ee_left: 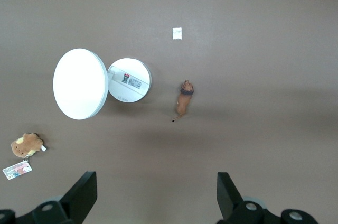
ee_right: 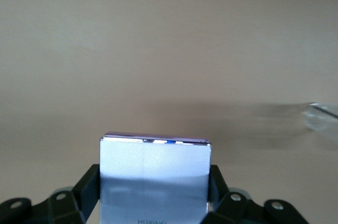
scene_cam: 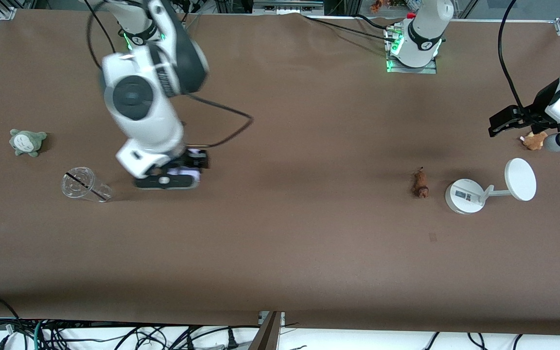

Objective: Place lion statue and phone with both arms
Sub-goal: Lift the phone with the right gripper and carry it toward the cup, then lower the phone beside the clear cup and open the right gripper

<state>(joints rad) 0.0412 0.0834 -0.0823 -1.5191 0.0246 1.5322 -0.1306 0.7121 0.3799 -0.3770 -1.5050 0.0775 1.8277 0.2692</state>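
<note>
The lion statue [scene_cam: 421, 183], a tiny orange-brown figurine with a darker end, lies on the brown table toward the left arm's end, beside the white stand. It also shows in the left wrist view [ee_left: 184, 102]. My left gripper [scene_cam: 501, 121] is open and empty, up over the table near the brown plush; its jaws stand wide apart in the left wrist view [ee_left: 157, 184]. My right gripper [scene_cam: 183, 170] is shut on the phone [ee_right: 156, 176], a pale lavender slab, gripping its two side edges, high over the table beside the clear cup. The phone's face barely shows in the front view [scene_cam: 186, 171].
A white round stand [scene_cam: 463, 195] with a disc [scene_cam: 520, 179] lies beside the lion. A brown plush with a tag [scene_cam: 535, 141] sits under the left arm. A clear cup [scene_cam: 83, 184] lies on its side and a grey-green plush [scene_cam: 27, 142] sits toward the right arm's end.
</note>
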